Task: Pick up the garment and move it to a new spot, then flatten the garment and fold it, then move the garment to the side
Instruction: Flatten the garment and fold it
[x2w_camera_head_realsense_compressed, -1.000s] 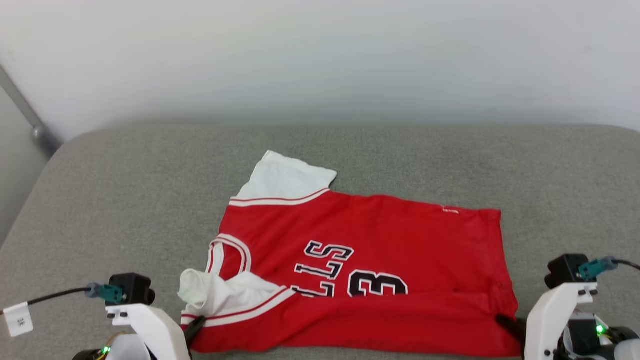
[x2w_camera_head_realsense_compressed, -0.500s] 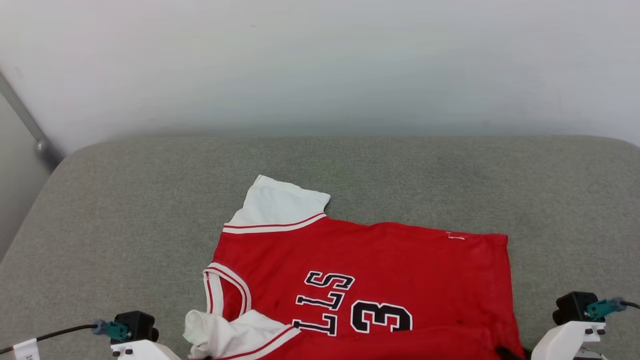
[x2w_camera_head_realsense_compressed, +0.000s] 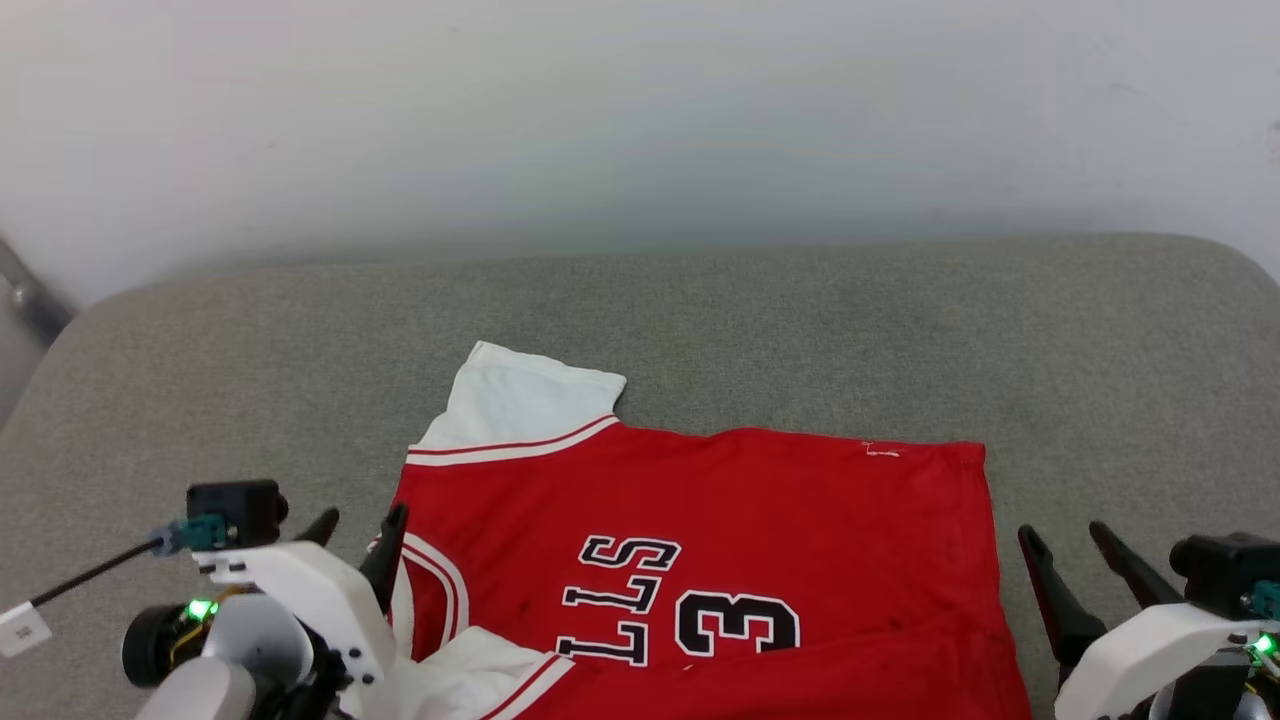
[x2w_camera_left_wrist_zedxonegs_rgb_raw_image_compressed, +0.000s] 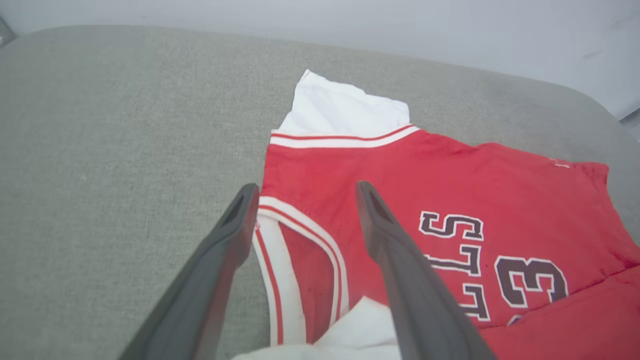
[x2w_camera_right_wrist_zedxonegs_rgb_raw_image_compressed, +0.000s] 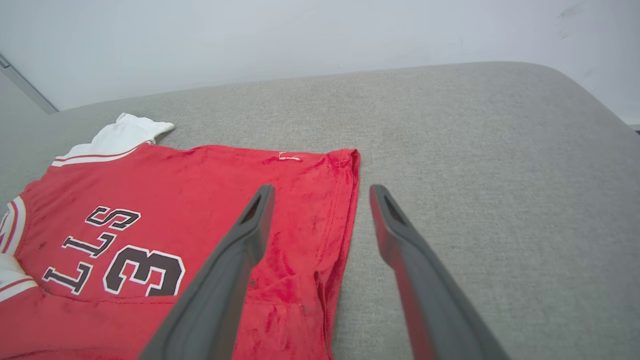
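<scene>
Red garment (x2w_camera_head_realsense_compressed: 780, 520) — collar left, hem right, long axis crosswise

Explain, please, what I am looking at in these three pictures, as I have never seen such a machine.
This is a wheeled robot with two arms, each ending in a gripper with two long dark fingers. The wide picture comes from a camera on its head, looking down: the left gripper is at the lower left, the right gripper at the lower right. The other two pictures come from cameras on the wrists, each looking along that arm's own fingers. On the grey cushioned surface lies a red jersey with white sleeves, black lettering and a number 3. Both grippers are open and hold nothing: the left one is by the collar, the right one by the jersey's right edge.
</scene>
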